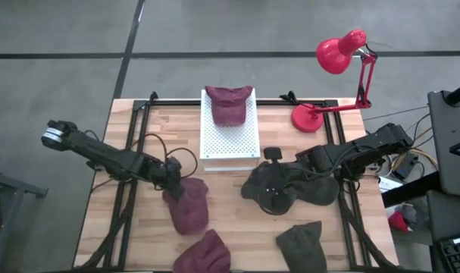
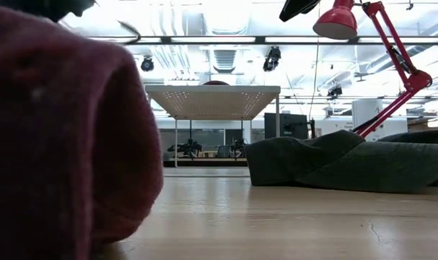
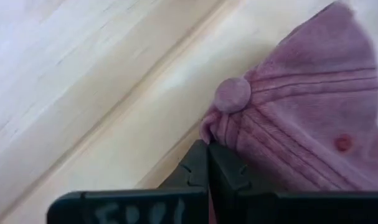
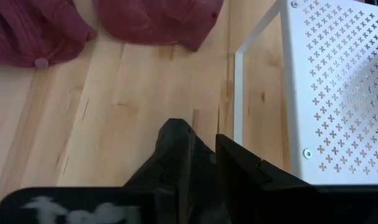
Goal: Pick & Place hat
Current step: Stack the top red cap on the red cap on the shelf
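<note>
A maroon cap (image 1: 188, 206) lies on the wood table left of centre and fills the low view's left side (image 2: 60, 137). My left gripper (image 1: 173, 173) (image 3: 208, 158) is at its crown, shut on it. A dark grey cap (image 1: 290, 186) (image 2: 341, 162) lies spread on the table right of centre. My right gripper (image 1: 304, 159) (image 4: 204, 158) is high above it, holding nothing. Another maroon cap (image 1: 228, 103) rests on top of a white perforated stand (image 1: 230, 135). My left gripper pinches a small fold of the maroon cap's crown (image 3: 215, 132) between its two fingers, right beside the top button (image 3: 232, 94). The fingers come slanting down from the table's left. The cap lies on the table. My right gripper is above the grey cap, its fingers slightly apart with nothing between them. It comes in high from the table's right. The cap lies on the table.
A third maroon cap (image 1: 203, 254) and a dark green cap (image 1: 301, 243) lie by the near edge. A red desk lamp (image 1: 339, 57) stands at the far right corner. The white stand (image 4: 326, 81) is close beside my right gripper. Bare wood lies between the caps.
</note>
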### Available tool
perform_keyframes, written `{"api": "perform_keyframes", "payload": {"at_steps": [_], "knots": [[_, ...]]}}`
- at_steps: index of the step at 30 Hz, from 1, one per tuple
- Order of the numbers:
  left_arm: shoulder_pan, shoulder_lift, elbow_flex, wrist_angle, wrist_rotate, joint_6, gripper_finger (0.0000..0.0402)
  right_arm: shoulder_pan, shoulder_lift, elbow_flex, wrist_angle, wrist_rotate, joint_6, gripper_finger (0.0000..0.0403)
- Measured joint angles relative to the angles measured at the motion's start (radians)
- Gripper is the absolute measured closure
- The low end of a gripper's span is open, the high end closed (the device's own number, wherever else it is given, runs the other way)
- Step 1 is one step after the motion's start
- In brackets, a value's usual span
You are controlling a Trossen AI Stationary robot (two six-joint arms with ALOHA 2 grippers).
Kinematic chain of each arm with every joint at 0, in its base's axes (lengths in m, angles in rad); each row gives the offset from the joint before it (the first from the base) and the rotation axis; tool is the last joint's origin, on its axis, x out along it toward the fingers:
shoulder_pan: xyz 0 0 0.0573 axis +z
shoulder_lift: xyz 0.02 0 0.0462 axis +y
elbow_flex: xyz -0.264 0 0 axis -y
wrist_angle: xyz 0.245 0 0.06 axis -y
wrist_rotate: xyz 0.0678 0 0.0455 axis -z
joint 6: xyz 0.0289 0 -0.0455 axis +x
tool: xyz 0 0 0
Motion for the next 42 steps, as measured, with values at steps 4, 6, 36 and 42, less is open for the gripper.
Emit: {"api": "perform_keyframes", "payload": {"at_steps": [4,6,36,42], "knots": [[0.000,0.001,0.059,0.002,-0.001,0.064,0.0401,0.000,0.000,0.000,0.000,0.000,0.001,0.0337],[0.000,0.001,0.082,-0.003,-0.001,0.091,0.0401,0.000,0.000,0.000,0.000,0.000,0.000,0.0337],[-0.001,-0.001,0.331,-0.082,-0.042,0.376,0.0401,-0.078,0.000,0.000,0.273,-0.074,-0.067,0.0344],[-0.002,-0.001,0.368,-0.078,-0.042,0.425,0.0401,-0.124,0.046,0.000,0.359,-0.167,-0.045,0.0358]]}}
